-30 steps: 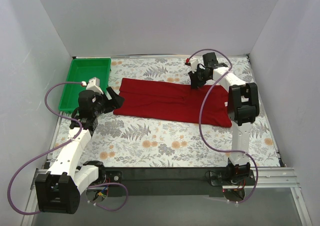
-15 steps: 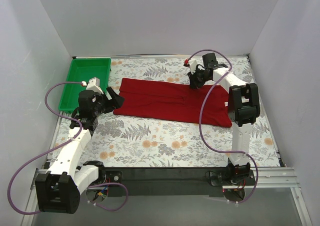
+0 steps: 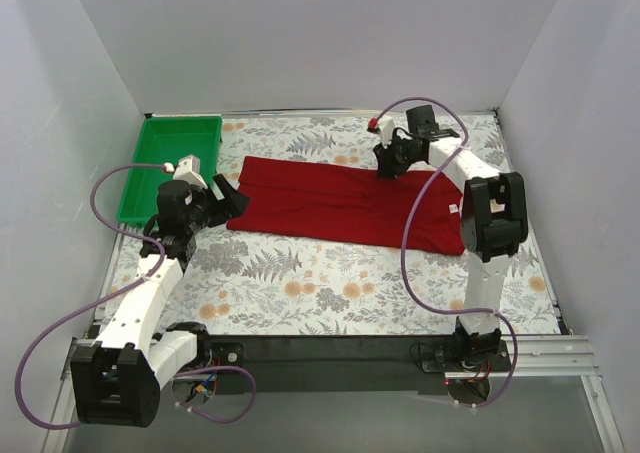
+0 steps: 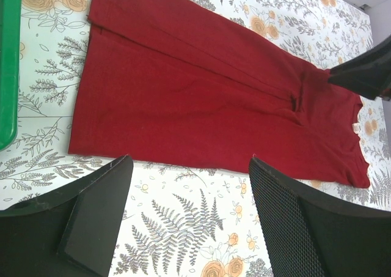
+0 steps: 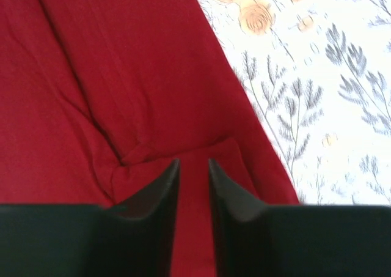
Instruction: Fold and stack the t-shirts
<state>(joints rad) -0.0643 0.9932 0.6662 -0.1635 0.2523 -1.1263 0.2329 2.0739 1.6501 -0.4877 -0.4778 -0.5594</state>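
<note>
A dark red t-shirt [image 3: 340,198] lies flat across the middle of the flowered table, folded lengthwise into a long band. My right gripper [image 3: 386,163] hovers over its far edge, near a small folded-in sleeve flap [image 5: 214,158]. In the right wrist view its fingers [image 5: 193,162] stand a narrow gap apart, and flat red cloth [image 5: 104,75] shows through the gap. My left gripper [image 3: 232,201] sits by the shirt's left end. It is open wide [image 4: 189,161] over bare table, just short of the shirt's left edge [image 4: 201,99].
A green plastic tray [image 3: 175,163] stands at the back left, its rim [image 4: 7,63] close to my left gripper. White walls enclose the table on three sides. The right arm's cable loops over the shirt's right part [image 3: 412,213].
The right gripper has drawn slightly back and up over the shirt's far edge, and its jaws have parted a little. The left arm and the shirt have not moved.
</note>
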